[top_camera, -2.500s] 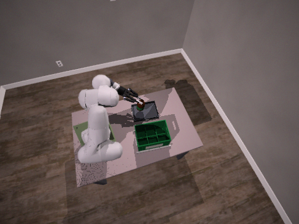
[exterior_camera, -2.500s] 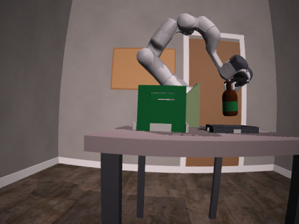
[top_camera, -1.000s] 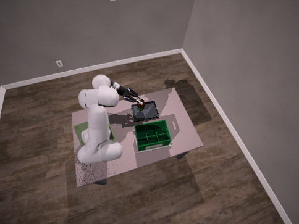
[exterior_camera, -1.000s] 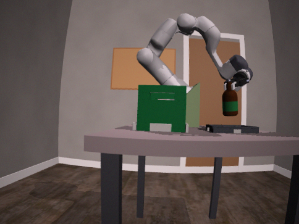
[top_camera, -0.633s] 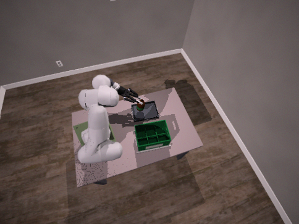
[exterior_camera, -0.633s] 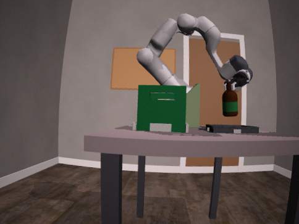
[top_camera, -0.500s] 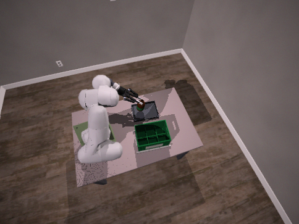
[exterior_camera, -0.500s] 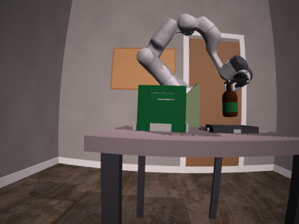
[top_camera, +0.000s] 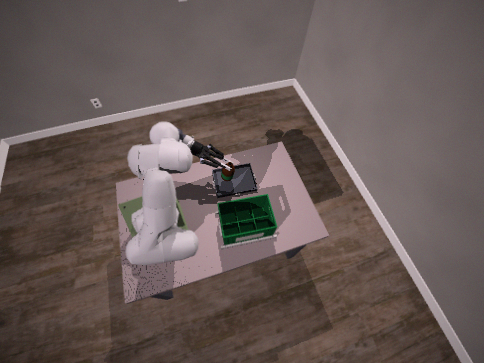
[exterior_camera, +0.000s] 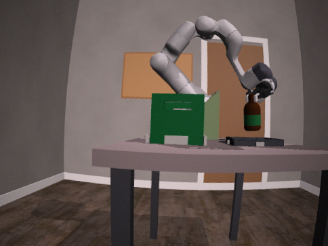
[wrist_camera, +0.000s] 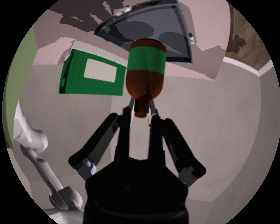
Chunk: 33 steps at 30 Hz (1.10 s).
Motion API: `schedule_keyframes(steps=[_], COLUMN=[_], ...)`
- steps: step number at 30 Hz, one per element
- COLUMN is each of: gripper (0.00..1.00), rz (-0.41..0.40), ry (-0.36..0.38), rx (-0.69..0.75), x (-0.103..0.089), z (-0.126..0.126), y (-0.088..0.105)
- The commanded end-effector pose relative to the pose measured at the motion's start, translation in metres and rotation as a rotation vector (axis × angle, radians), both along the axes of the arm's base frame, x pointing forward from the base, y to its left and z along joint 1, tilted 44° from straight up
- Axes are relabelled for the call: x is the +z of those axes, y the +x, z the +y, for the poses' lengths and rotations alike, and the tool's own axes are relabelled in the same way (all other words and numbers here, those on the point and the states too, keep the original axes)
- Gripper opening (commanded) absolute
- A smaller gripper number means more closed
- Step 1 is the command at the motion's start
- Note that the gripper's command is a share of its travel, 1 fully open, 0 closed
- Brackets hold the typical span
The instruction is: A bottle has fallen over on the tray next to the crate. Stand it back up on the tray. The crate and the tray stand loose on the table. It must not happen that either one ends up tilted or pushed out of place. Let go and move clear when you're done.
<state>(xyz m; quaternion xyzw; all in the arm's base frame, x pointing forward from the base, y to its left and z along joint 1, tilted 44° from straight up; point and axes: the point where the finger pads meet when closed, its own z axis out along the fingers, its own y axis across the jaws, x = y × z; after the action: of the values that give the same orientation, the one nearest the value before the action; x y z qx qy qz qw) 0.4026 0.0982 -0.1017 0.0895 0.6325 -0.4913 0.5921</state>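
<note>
Bottle (exterior_camera: 252,116) upright, neck pinched in jaws, hanging apparently inside tray (exterior_camera: 255,141) edges.

Open air lies under the hanging bottle (exterior_camera: 252,116) above the tray (exterior_camera: 255,141); the crate (exterior_camera: 177,118) stands beside.
</note>
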Motion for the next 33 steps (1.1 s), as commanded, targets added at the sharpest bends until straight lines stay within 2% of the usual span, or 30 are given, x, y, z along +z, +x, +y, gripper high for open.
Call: schedule_keyframes(steps=[1, 33], gripper=[0.00, 0.00], rz=[-0.008, -0.008], ry=[0.007, 0.007], rx=[0.003, 0.003], x=[-0.002, -0.025], z=[-0.001, -0.023], y=[0.002, 0.001])
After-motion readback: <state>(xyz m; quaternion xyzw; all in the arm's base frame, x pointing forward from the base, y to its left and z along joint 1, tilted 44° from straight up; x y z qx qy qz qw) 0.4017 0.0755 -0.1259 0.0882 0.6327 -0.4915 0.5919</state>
